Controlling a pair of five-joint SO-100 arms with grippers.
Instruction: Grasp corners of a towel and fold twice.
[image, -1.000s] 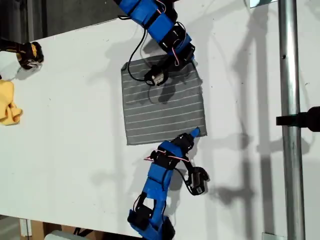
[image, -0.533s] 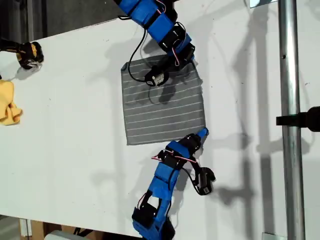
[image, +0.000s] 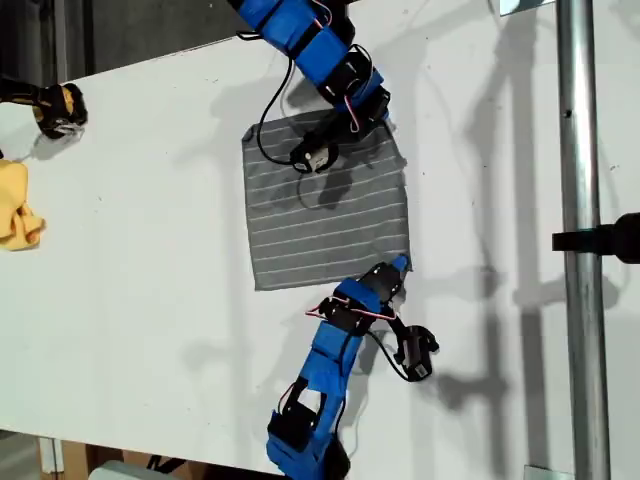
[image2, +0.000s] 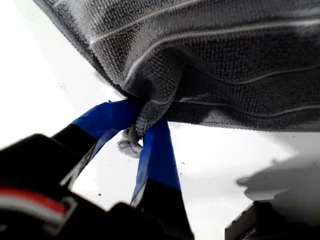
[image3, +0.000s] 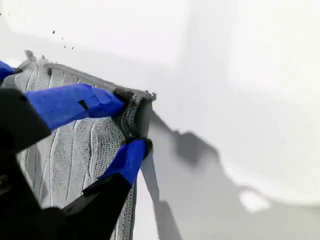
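The grey white-striped towel (image: 325, 210) lies flat on the white table (image: 130, 300). My first gripper (image: 397, 266) comes in from the table's near edge and is shut on the towel's near corner at the exterior view's right. In the first wrist view, that gripper (image2: 137, 132) pinches the bunched corner (image2: 131, 145) between its blue fingers, and the towel (image2: 225, 60) is a little raised there. My second gripper (image: 378, 105) reaches from the far side to the far corner on the same side. There it (image3: 132, 117) is shut on a small fold of the towel's edge (image3: 75, 150).
A plain yellow cloth (image: 18, 205) lies at the exterior view's left edge. Beyond it sits a black and yellow object (image: 55, 105). A metal pole (image: 580, 250) with a black clamp (image: 605, 238) runs down the exterior view's right.
The first arm has swung a little toward the exterior view's right, its wrist camera moving with it. Its gripper stays at the towel's near corner. The second arm has not moved.
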